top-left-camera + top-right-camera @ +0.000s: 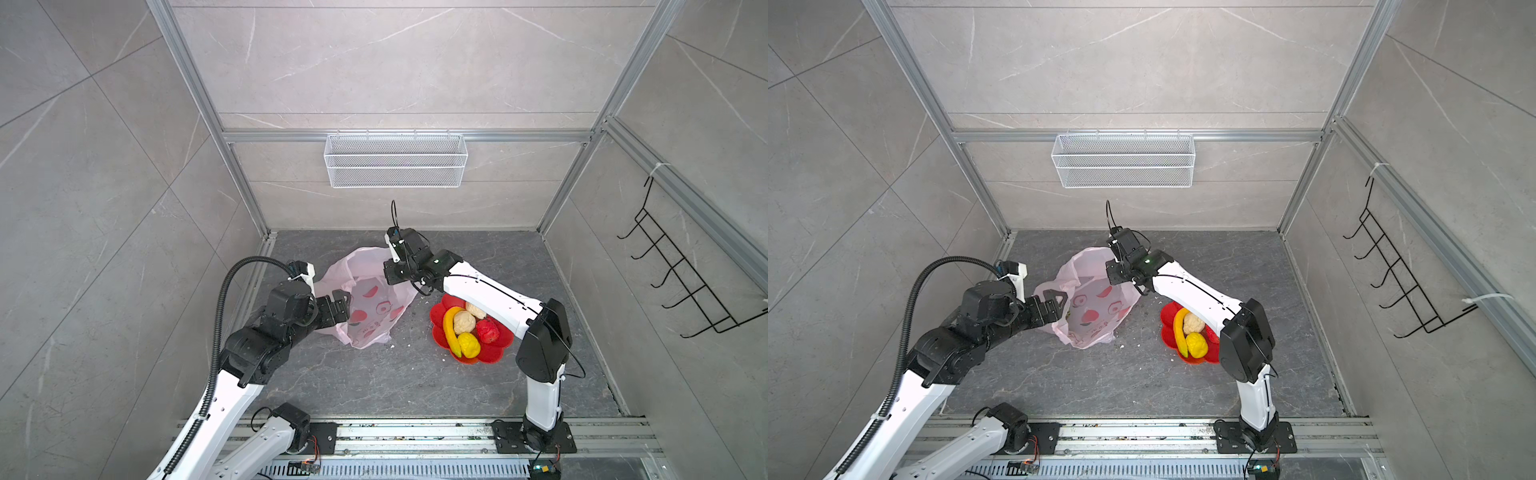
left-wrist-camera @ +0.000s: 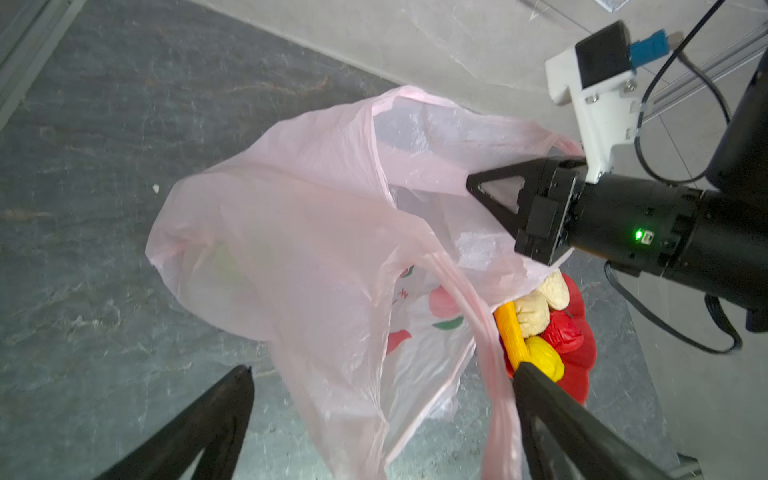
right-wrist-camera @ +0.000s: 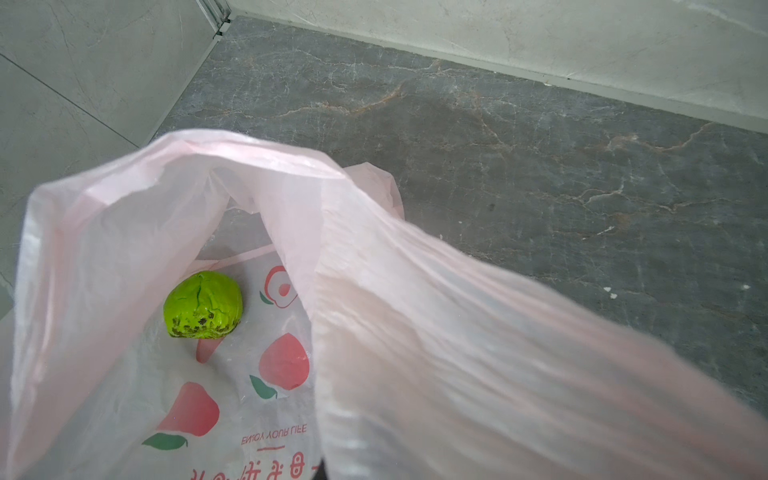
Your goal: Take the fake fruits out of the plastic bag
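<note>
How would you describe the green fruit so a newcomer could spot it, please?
In both top views, a pale-pink plastic bag lies left of the red dish. Inside lies a bumpy green ball, the only green fruit; the other fruits sit on the dish.

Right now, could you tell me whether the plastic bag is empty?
Not empty: a bumpy green fruit lies inside the plastic bag, seen through its open mouth in the right wrist view.

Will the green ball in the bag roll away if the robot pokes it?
Probably a little: the green ball is roundish, so it may roll. Its bumps and flatter-looking bottom would likely stop it soon. The plastic bag rises around it, so it probably stays inside.
</note>
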`<state>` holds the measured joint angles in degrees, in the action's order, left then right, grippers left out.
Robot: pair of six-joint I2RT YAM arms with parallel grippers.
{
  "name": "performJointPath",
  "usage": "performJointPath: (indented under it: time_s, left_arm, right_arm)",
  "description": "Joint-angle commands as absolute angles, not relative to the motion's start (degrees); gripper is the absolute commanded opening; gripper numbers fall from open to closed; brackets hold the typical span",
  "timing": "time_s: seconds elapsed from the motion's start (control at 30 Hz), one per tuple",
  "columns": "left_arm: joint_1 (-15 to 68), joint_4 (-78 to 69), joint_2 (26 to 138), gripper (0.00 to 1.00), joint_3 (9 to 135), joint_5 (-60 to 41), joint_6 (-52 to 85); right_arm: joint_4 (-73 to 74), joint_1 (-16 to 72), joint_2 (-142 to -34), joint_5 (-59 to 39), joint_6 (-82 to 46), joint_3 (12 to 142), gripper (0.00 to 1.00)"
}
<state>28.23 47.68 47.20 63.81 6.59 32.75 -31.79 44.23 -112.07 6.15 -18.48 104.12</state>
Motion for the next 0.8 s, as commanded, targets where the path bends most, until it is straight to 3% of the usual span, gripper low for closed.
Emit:
performJointPath:
  time_s: [0.0,0.23,0.53,0.63,0.77]
  left_arm:
    - [27.9,53.0,47.9,1.00,63.4,4.0,33.7]
    - [27.9,44.0,51.7,0.99,58.9,2.6,33.3]
    - [27.9,46.8,56.7,0.99,58.9,1.7,31.3]
    - [27.9,46.9,57.7,0.96,57.2,2.9,31.4]
    - [27.9,43.4,58.7,0.83,54.0,4.3,32.5]
  right_arm:
    - [-31.0,44.1,-111.0,5.2,-19.6,104.0,0.09]
    - [-30.1,44.1,-110.1,4.1,-20.1,102.0,0.10]
    - [-29.1,44.1,-109.8,4.1,-20.4,101.3,0.10]
    - [-28.7,44.1,-109.9,4.0,-20.7,101.6,0.10]
    - [-28.0,44.1,-109.8,3.4,-21.6,101.8,0.10]
